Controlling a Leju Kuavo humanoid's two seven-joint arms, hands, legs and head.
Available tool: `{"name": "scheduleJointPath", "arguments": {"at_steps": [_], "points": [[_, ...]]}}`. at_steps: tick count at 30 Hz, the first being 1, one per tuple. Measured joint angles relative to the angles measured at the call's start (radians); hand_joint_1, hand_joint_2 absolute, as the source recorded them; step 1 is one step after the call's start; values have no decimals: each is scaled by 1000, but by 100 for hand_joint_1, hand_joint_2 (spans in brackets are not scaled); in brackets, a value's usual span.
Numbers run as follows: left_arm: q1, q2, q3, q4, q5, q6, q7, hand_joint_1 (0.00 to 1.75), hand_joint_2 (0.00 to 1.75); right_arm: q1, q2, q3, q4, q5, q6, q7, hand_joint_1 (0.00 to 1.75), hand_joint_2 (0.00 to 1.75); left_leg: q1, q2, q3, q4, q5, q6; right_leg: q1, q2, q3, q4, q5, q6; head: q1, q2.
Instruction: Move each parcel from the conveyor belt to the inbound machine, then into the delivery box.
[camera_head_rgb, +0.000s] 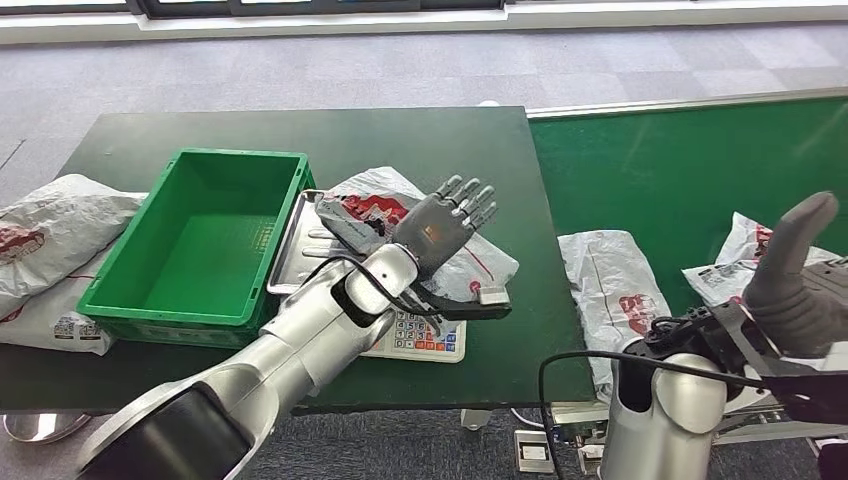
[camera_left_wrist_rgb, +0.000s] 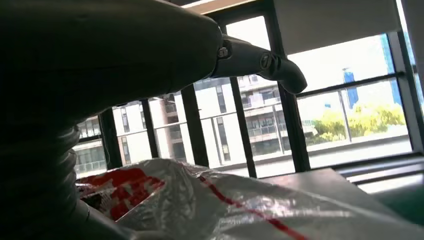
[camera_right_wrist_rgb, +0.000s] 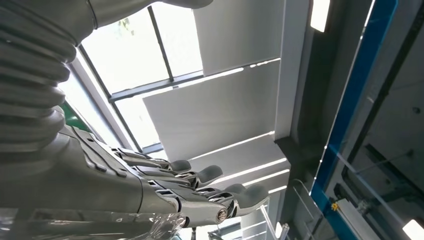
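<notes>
- Left hand is hovering flat over a white parcel on the dark green table, fingers spread and holding nothing; from the left wrist, a finger is arching above that parcel's red-printed plastic.
- Right hand is lifting palm-up at the belt's near edge, thumb raised, fingers extended and apart, empty.
- That parcel is lying across a metal tray and a scale keypad near the table's front edge.
- Two more parcels are lying on the green conveyor belt.
- An empty green crate is sitting left of the tray.
- Further white bags are resting at the table's left edge.
</notes>
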Motion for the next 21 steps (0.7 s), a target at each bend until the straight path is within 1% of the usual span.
{"name": "scheduleJointPath", "arguments": {"at_steps": [2,9,11,12,13,15,16,18,19,21], "points": [[1,0,-29,14,26,-49,-13,0,175,8,-2,8,3,-1,0,0,0,175,0,0,0,0,0,0,0,0,0,0,0,0,0,0],[-3,0,-62,36,43,-66,-18,0,175,25,-6,24,6,-2,0,0,0,175,0,0,0,0,0,0,0,0,0,0,0,0,0,0],[-5,0,-65,43,63,-89,-24,0,175,28,-6,26,7,-1,0,0,0,175,0,0,0,0,0,0,0,0,0,0,0,0,0,0],[-8,1,-65,51,83,-126,-28,0,175,31,-7,27,7,0,0,0,0,175,0,0,0,0,0,0,0,0,0,0,0,0,0,0],[-12,1,-63,61,111,-184,-27,0,175,34,-7,29,7,2,0,0,0,175,0,0,0,0,0,0,0,0,0,0,0,0,0,0],[-23,3,-48,80,184,-331,-5,0,175,44,-8,31,6,5,0,0,0,175,0,0,0,0,0,0,0,0,1,0,0,0,0,0],[-30,6,-30,88,227,-399,17,0,175,50,-9,32,4,6,0,0,0,175,0,0,1,0,0,0,0,0,2,0,0,0,0,0],[-42,14,17,98,302,-490,57,0,175,61,-10,31,2,6,0,0,0,175,0,0,2,-1,-1,-1,1,0,3,0,0,0,0,0],[-47,21,43,102,328,-521,73,30,175,66,-11,31,2,5,0,0,0,175,0,1,3,-1,-1,-2,1,1,4,0,0,-1,0,0],[-56,38,88,107,351,-566,85,117,175,74,-13,32,3,2,0,0,0,175,0,2,5,-2,-2,-3,1,3,5,0,-1,-1,0,0]]}}
